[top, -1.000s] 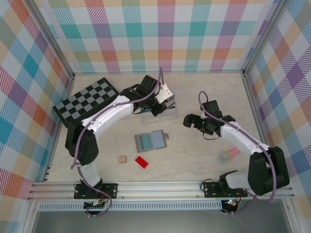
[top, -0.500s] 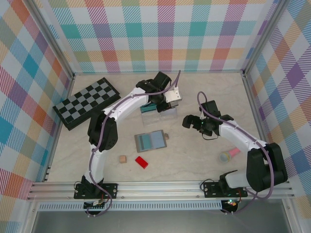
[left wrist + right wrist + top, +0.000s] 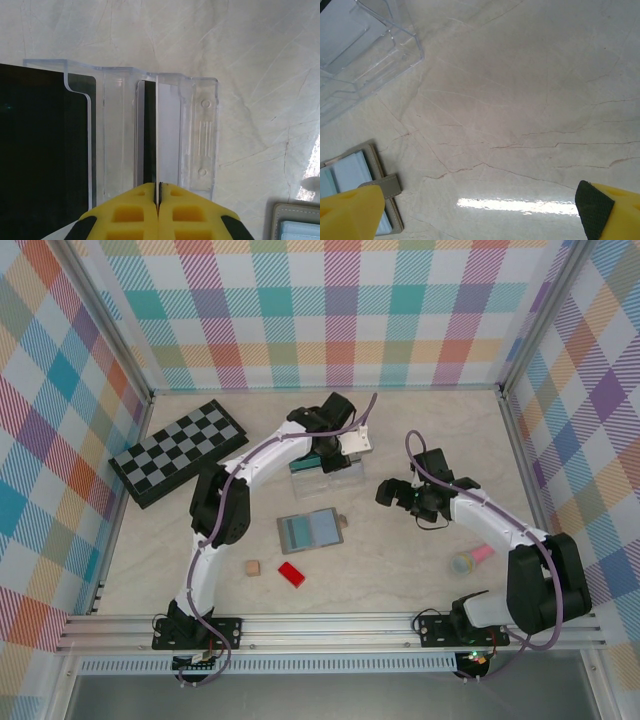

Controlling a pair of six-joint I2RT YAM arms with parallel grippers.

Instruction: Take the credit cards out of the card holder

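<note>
The card holder (image 3: pixel 310 530) lies open on the table, its two blue-grey panels up; one corner (image 3: pixel 295 222) also shows in the left wrist view. My left gripper (image 3: pixel 159 186) is shut on a thin credit card (image 3: pixel 156 130), seen edge-on, standing in a slot of a clear plastic stand (image 3: pixel 200 130). A dark card (image 3: pixel 40 150) stands in the stand's left part. From above, the left gripper (image 3: pixel 337 454) is over that stand (image 3: pixel 325 478). My right gripper (image 3: pixel 393 490) hangs open to the right of it, nothing between its fingers (image 3: pixel 350 210).
A black-and-grey chessboard (image 3: pixel 178 450) lies at the back left. A red block (image 3: pixel 291 573) and a small tan cube (image 3: pixel 252 567) sit in front of the card holder. A pink and yellow object (image 3: pixel 470 560) lies by the right arm. Checkered walls enclose the table.
The left arm has folded its elbow inwards and its gripper has shifted slightly right over the clear stand. The right arm has barely moved.
</note>
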